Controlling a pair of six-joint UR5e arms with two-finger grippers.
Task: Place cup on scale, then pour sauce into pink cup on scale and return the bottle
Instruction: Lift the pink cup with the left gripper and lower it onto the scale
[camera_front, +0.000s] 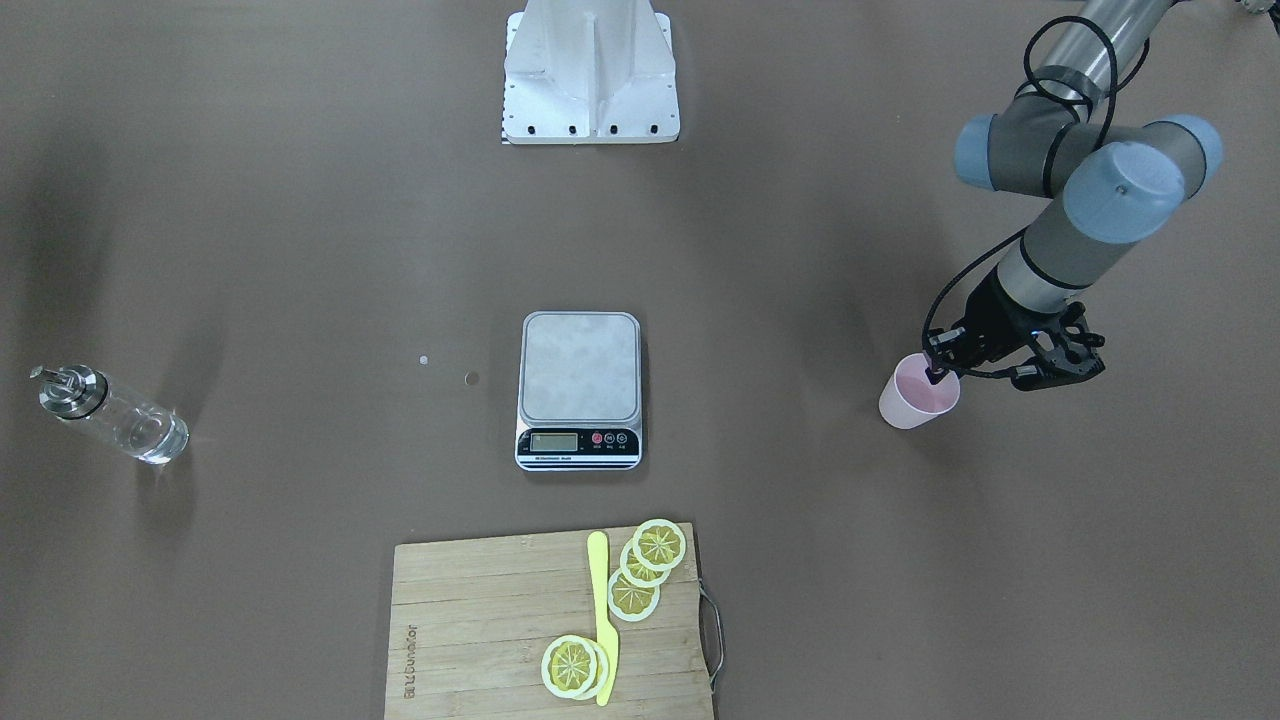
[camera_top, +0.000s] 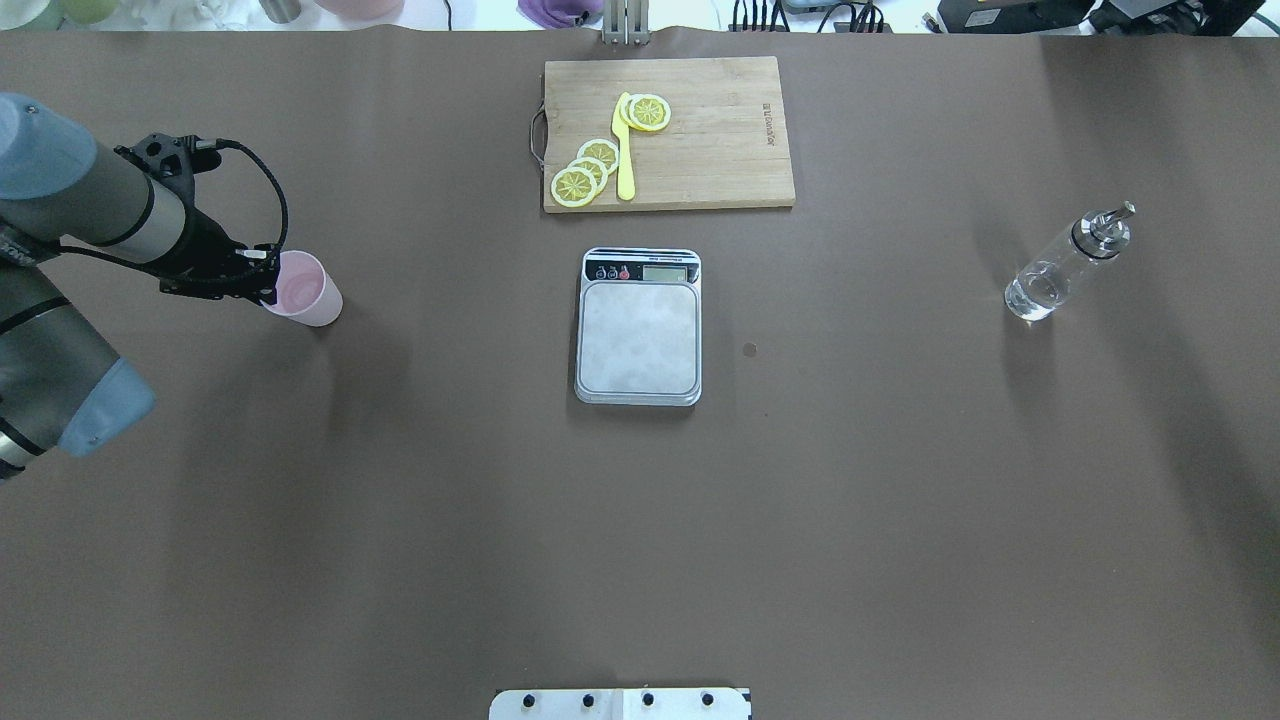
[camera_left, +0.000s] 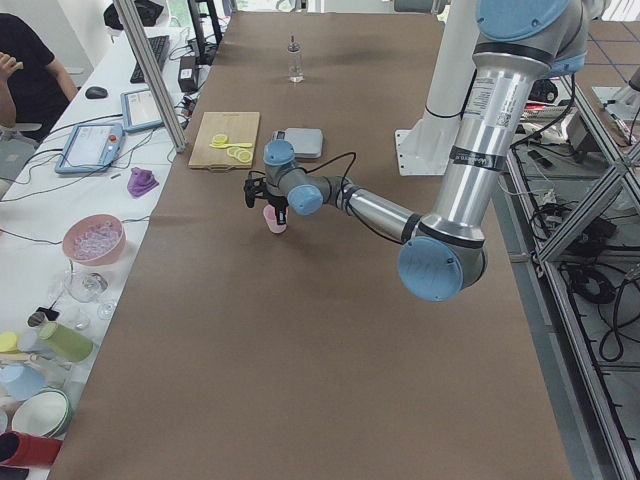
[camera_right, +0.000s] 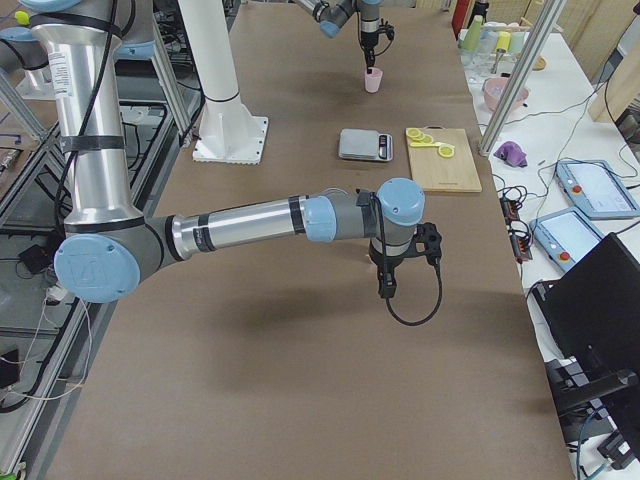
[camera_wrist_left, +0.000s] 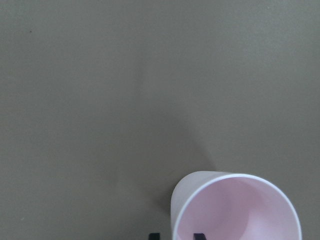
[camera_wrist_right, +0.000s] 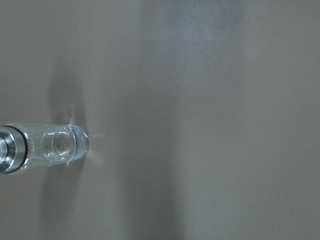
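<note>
The pale pink cup (camera_front: 908, 402) (camera_top: 308, 290) stands far toward my left side, well away from the scale (camera_front: 580, 385) (camera_top: 638, 335) in the table's middle, whose platform is bare. My left gripper (camera_front: 937, 375) (camera_top: 268, 290) straddles the cup's rim and is still closing on it; the left wrist view shows the cup (camera_wrist_left: 235, 212) with two black fingertips (camera_wrist_left: 200, 235) either side of its wall. The clear bottle (camera_front: 112, 415) (camera_top: 1062, 268) (camera_wrist_right: 47, 146) stands upright far to my right, with barely visible sauce inside. My right gripper (camera_right: 386, 288) hangs above the table away from the bottle; I cannot tell its state.
A wooden cutting board (camera_front: 480, 620) (camera_top: 710, 140) with lemon slices (camera_front: 645, 565) and a yellow knife (camera_front: 602, 610) lies on the side of the scale away from the robot. The white robot base (camera_front: 590, 70) is opposite. A person and cluttered side benches (camera_left: 90, 240) line one table edge.
</note>
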